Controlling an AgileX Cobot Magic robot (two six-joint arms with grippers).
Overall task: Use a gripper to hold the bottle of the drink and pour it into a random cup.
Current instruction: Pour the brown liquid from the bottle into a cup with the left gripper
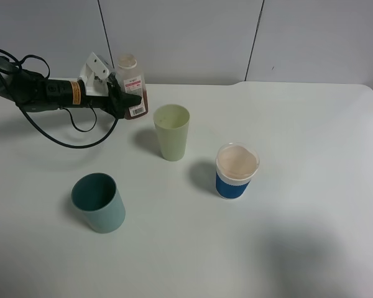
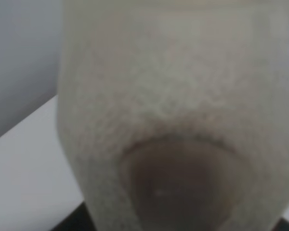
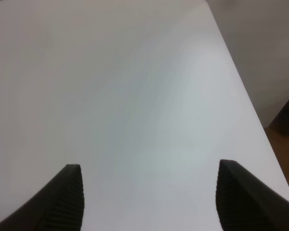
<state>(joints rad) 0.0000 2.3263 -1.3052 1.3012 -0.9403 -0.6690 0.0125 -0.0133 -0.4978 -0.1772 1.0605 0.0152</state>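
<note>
The bottle [image 1: 131, 82], clear with a pale cap, a red-and-white label and brown liquid low down, stands upright at the back left of the table. My left gripper [image 1: 128, 101] reaches in from the left and is shut on the bottle's lower half. In the left wrist view the bottle [image 2: 173, 120] fills the picture, blurred and very close. The pale green cup [image 1: 171, 131] stands upright and empty just right of the bottle, in front of it. My right gripper [image 3: 149, 197] is open over bare table, holding nothing; it is out of the exterior high view.
A squat dark teal cup [image 1: 99, 202] stands at the front left. A white cup with a blue band [image 1: 237, 171] stands right of the green cup. The left arm's black cable [image 1: 62, 133] loops onto the table. The table's edge [image 3: 241, 82] runs past the right gripper.
</note>
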